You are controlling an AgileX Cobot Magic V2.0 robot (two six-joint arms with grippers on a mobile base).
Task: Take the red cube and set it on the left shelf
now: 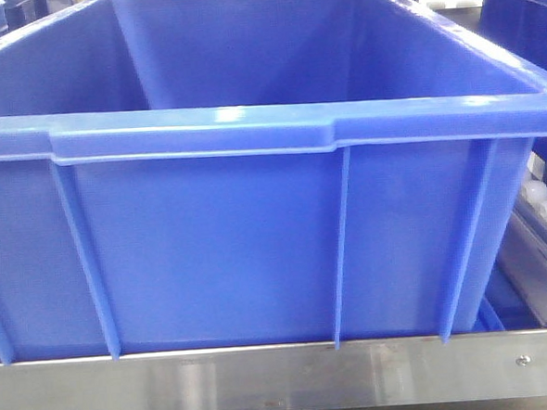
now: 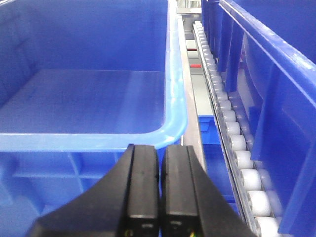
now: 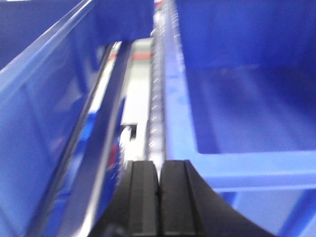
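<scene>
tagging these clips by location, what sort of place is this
Probably a warehouse or factory storage rack. Large blue crates sit in rows on a steel shelf rail, with a roller track running between them. Both grippers, left and right, are shut and empty.

We seem to be in a warehouse or factory storage area: deep blue ribbed crates [image 1: 253, 169] fill a stainless-steel shelf [image 1: 265, 377], and just right of the left gripper [image 2: 159, 197] a white roller track [image 2: 232, 133] runs between crates.
</scene>
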